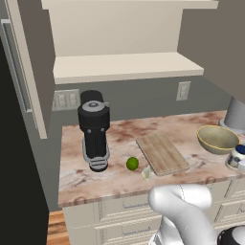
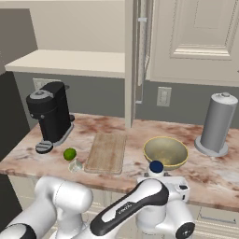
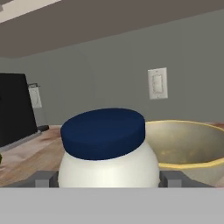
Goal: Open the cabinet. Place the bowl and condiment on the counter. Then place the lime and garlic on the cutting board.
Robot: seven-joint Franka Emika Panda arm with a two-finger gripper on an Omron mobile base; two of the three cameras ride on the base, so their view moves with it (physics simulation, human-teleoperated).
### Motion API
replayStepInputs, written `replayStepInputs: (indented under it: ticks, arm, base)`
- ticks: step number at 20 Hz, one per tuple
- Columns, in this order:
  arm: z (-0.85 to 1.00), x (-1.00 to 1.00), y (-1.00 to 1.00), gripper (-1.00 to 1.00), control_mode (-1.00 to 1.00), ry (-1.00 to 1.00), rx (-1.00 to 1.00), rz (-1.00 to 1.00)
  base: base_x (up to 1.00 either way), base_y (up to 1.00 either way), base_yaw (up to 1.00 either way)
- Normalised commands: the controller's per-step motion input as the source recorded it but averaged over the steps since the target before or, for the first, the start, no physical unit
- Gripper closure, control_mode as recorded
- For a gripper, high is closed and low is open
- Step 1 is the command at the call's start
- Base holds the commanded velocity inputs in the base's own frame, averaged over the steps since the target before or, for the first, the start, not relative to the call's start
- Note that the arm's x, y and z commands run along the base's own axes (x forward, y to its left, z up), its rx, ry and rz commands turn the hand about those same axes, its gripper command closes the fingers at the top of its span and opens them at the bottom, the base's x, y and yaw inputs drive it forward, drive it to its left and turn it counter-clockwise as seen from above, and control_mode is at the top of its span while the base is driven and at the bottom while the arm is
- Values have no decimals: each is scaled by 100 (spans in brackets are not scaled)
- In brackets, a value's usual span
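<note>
Closest to the hand camera, the small white jar with a dark blue lid (image 3: 105, 151) stands between the spread gripper (image 3: 107, 178) fingertips, one on each side; contact cannot be told. Left of the flat light-brown wooden cutting board (image 2: 107, 152) on the pinkish-brown marble counter (image 2: 214, 175) lie the round green lime (image 2: 70, 154) and the pale garlic bulb (image 2: 76, 165); right of it sits the olive-yellow bowl (image 2: 165, 151), just behind the jar.
</note>
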Motion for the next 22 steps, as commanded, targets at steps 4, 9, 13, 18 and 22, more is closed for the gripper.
replayStepInputs:
  ticks: [4,9,13,18,22]
  arm:
    - [-14,16,-2,100,-100,0,0,0]
    - [-14,16,-1,100,-100,0,0,0]
    - [-14,16,-1,100,-100,0,0,0]
    - [-14,13,-1,100,-100,0,0,0]
    - [-16,14,-1,100,-100,0,0,0]
  base:
    - [0,0,0]
    - [0,0,0]
    - [0,0,0]
    - [0,0,0]
    - [0,0,0]
